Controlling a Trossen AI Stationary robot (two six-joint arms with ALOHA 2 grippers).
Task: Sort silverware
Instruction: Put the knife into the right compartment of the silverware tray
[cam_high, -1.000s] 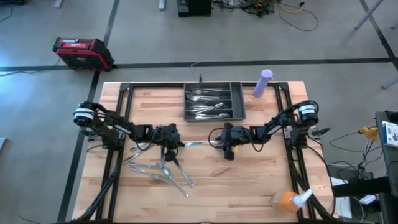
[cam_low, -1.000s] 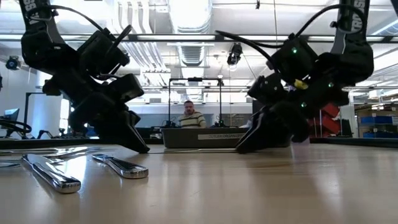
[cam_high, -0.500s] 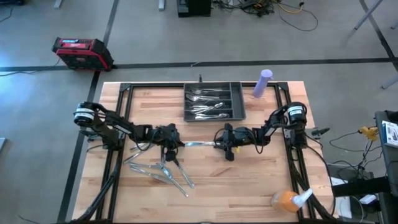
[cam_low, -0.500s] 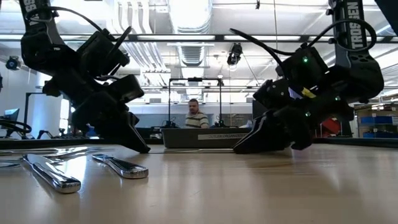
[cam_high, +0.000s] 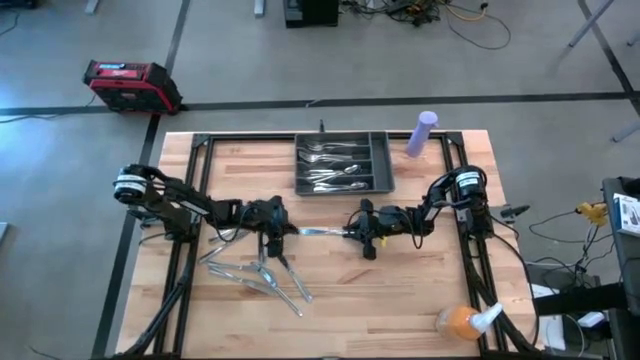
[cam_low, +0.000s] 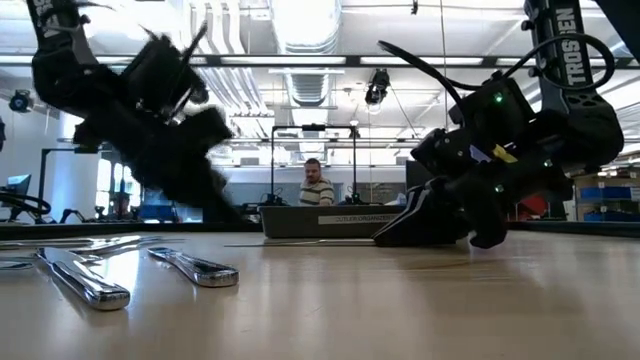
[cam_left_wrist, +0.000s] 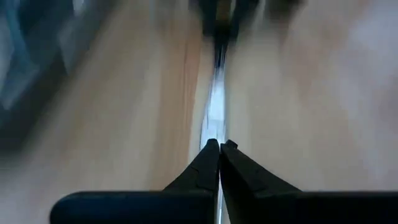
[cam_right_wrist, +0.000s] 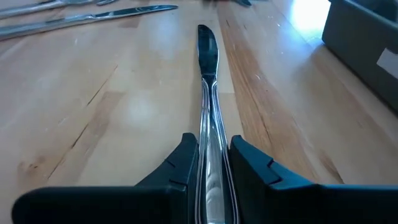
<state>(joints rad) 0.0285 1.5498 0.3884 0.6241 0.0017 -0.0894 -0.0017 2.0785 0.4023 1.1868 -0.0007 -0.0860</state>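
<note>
One knife (cam_high: 322, 231) of the silverware lies flat on the table's middle, blade toward the left. My right gripper (cam_high: 353, 232) is at the knife's handle end, shut on it. My left gripper (cam_high: 288, 230) is just off the blade tip (cam_right_wrist: 206, 34), fingers shut (cam_left_wrist: 219, 148), touching nothing; the low view shows it blurred and raised off the table (cam_low: 215, 200). Several more pieces of silverware (cam_high: 262, 275) lie loose near the front left. Others lie in the dark compartmented tray (cam_high: 301, 165) at the far middle. My right gripper pinches the knife's handle (cam_right_wrist: 211, 155) between its two fingers (cam_right_wrist: 185, 163). It comes nearly level from the table's right and lies along the knife. The knife rests flat on the table, its blade pointing away toward the left.
A purple cylinder (cam_high: 423, 133) stands to the right of the tray. An orange and white object (cam_high: 462, 321) sits at the front right corner. Loose pieces (cam_low: 85, 280) lie in the low view's left foreground. A person (cam_low: 315, 187) sits beyond the table's far edge.
My right gripper has sunk lower and edged toward the table's left along the knife's handle. My left gripper has lifted off the table by the blade tip and is blurred by motion. The knife has stayed flat on the table.
</note>
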